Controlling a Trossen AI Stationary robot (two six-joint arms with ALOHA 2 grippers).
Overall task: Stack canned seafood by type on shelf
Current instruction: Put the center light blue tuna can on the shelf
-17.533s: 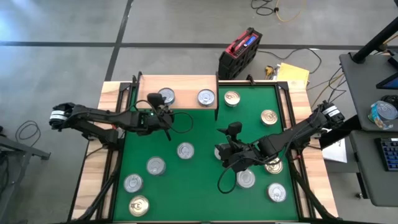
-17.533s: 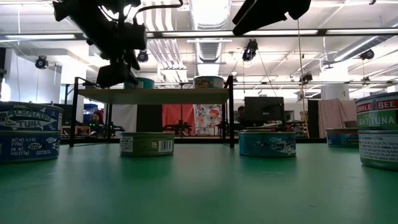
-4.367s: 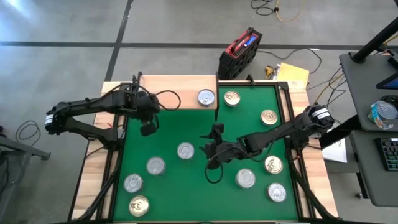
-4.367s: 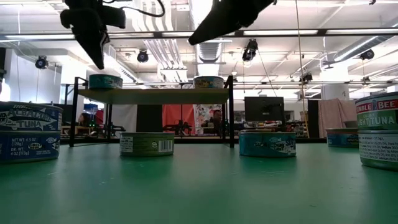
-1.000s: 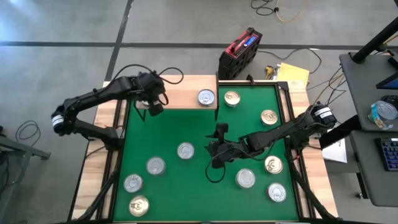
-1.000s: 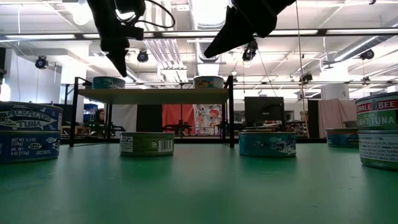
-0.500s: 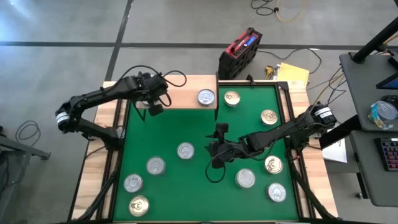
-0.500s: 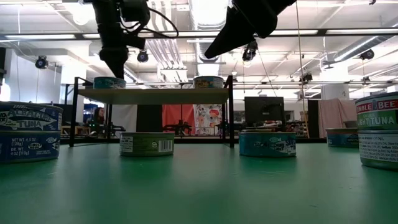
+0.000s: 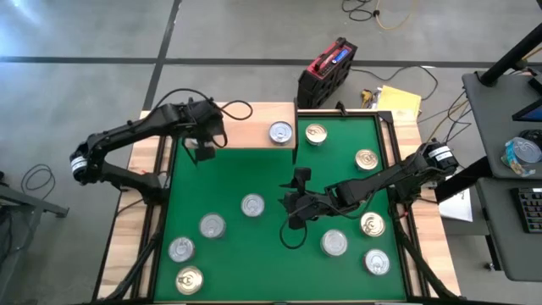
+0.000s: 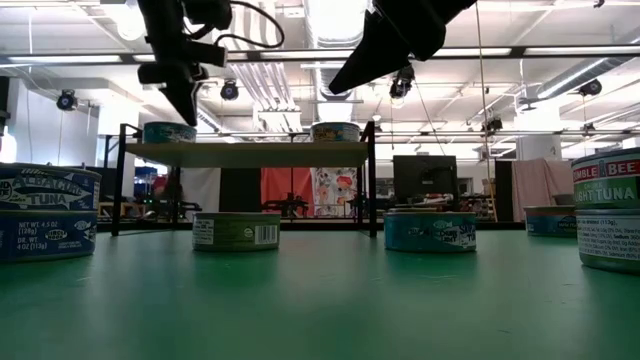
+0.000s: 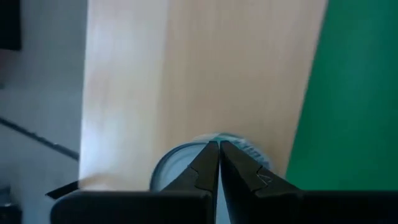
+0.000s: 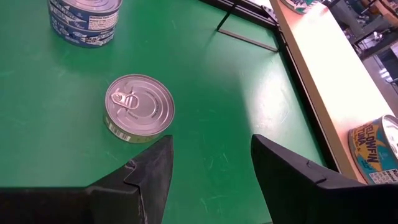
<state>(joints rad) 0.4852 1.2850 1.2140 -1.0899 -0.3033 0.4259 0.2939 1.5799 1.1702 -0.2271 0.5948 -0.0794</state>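
Eight-ish tuna cans (image 9: 252, 205) sit loose on the green mat (image 9: 254, 246), so most sorting's left. Right claw (image 9: 292, 207) hovers mid-mat, fingers apart, empty. Farther back, two cans (image 10: 169, 132) on the shelf (image 9: 254, 119); left claw (image 10: 183, 102) pinched together above one.

My landmark is the shelf (image 9: 241, 124), standing at the mat's (image 9: 254, 174) far left corner. On its right end sits one tin (image 9: 280, 132); on its left end sits another tin (image 10: 168, 132), directly under my left tool (image 9: 205, 151), whose fingers are pressed together. Just right of the shelf, on the mat, lies a third tin (image 9: 316, 134). My right tool (image 9: 292, 222) hangs parted, well in front of the shelf.
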